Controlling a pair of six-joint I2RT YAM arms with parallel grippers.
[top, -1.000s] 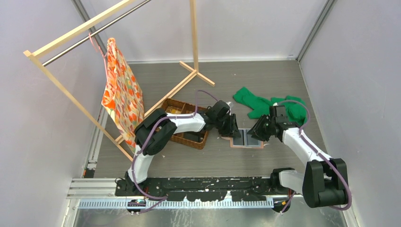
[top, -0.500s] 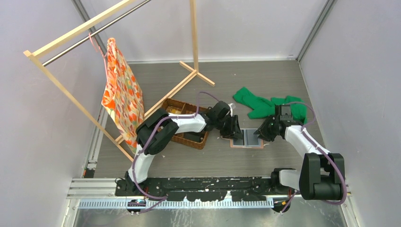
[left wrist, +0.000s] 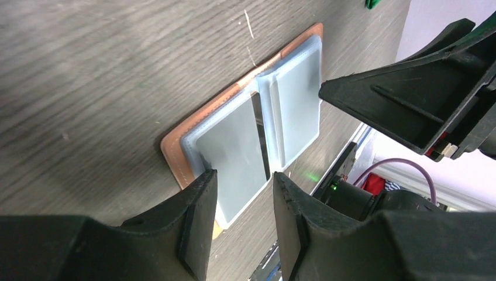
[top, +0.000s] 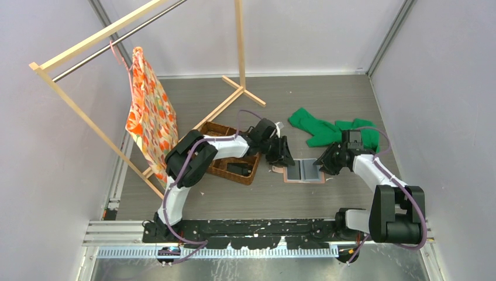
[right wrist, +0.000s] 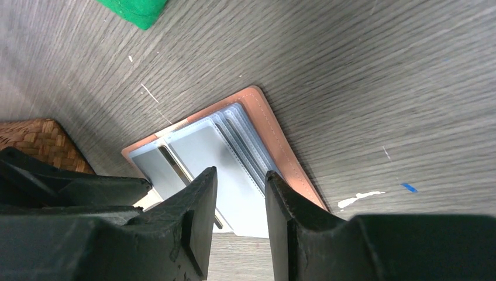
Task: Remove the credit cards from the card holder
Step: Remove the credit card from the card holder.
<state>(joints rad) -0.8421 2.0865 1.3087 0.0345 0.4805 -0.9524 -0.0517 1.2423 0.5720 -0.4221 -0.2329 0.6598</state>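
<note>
Pulled back, left gripper (left wrist: 243, 178) and right gripper (right wrist: 240, 175) hover, jaws parted and empty, by the card holder (top: 304, 171) spread grey-side up.

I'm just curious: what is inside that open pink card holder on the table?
The card holder lies open: grey plastic sleeves holding pale cards. The sleeves overlap, so the lower ones and the card count are hidden.

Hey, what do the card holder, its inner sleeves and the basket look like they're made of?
Card holder: probably leather or faux leather, matte salmon-tan, with a stitched edge.
Inner sleeves: clear, slightly glossy plastic; their stacked layers show at the edge.
Basket: brown wicker or a similar woven fibre, with a plaited texture.
</note>
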